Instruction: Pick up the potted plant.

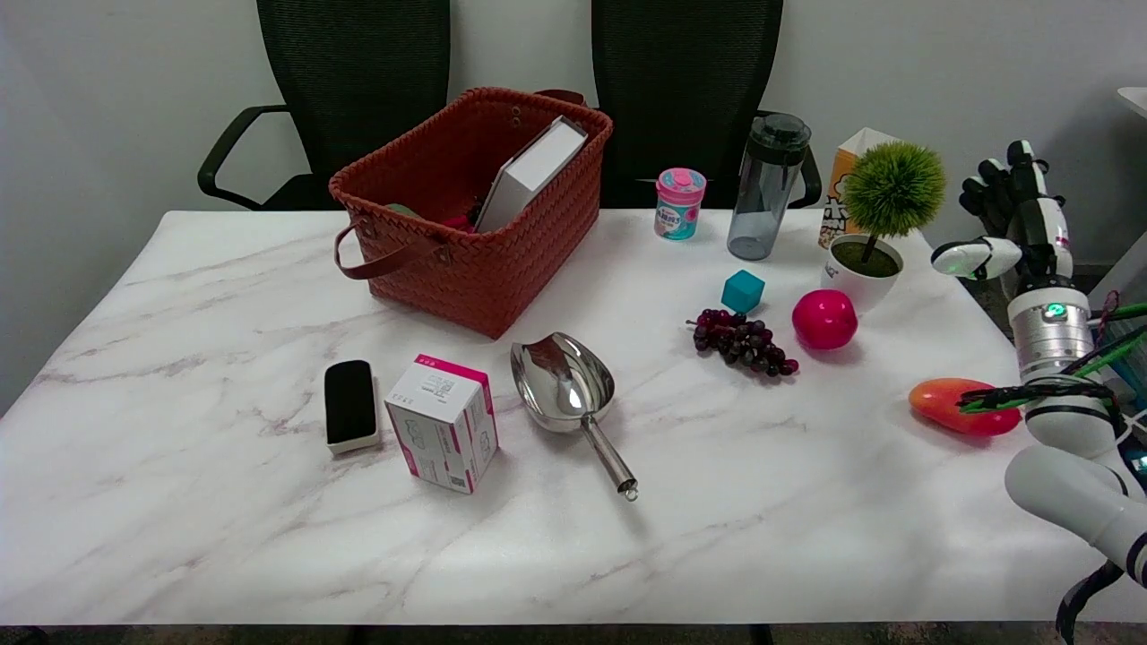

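Note:
The potted plant (874,228) stands upright near the table's far right corner: a round green ball on a thin stem in a small white pot. My right hand (1008,228) hovers in the air just right of it, beyond the table's right edge, a small gap away. Its fingers are spread upward and its thumb points left toward the pot. Nothing is in the hand.
Close around the plant are an orange-and-white carton (842,193) behind it, a grey bottle (766,184), a pink ball (824,319), a teal cube (743,291) and grapes (744,342). A mango (954,405) lies under my forearm. A woven basket (475,210), scoop (569,394), box (444,421) sit leftward.

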Motion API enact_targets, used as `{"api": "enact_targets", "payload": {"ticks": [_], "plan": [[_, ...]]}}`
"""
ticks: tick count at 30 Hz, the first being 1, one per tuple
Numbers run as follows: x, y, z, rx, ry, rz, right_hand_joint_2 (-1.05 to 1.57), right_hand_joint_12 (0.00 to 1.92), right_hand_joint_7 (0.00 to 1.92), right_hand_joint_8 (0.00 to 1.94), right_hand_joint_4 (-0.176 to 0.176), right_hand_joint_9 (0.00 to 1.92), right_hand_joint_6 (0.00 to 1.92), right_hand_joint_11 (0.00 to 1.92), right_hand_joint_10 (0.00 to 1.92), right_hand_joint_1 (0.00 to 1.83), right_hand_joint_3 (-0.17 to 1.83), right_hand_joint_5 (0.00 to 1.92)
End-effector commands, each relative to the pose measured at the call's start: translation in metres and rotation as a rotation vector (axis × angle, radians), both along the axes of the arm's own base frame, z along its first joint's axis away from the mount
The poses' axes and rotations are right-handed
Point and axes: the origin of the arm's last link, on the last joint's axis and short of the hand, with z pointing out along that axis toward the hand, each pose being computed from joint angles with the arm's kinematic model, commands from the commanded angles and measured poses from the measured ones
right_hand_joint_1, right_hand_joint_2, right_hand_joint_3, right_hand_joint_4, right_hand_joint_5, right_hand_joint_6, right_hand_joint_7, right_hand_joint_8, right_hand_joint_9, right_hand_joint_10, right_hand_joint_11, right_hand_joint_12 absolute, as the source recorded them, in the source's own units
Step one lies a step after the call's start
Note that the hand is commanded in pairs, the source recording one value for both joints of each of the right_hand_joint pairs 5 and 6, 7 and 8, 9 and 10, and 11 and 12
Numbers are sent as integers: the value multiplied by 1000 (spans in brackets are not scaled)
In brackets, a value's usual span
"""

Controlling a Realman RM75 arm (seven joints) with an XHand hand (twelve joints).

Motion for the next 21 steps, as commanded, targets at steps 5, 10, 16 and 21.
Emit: {"api": "enact_targets", "payload": {"ticks": [5,10,16,21], "plan": [[-33,-26,17,-17,-137,-125,-407,251,59,59,0,239,0,251,239,980,2,0],[-42,-21,20,-41,-165,-130,-406,235,25,25,0,214,0,235,214,987,58,0],[-50,-19,20,-39,-188,-141,-400,221,18,18,0,196,0,221,196,992,92,0],[-52,-26,13,-10,-184,-156,-382,206,17,17,0,186,0,206,186,1006,123,0]]}}
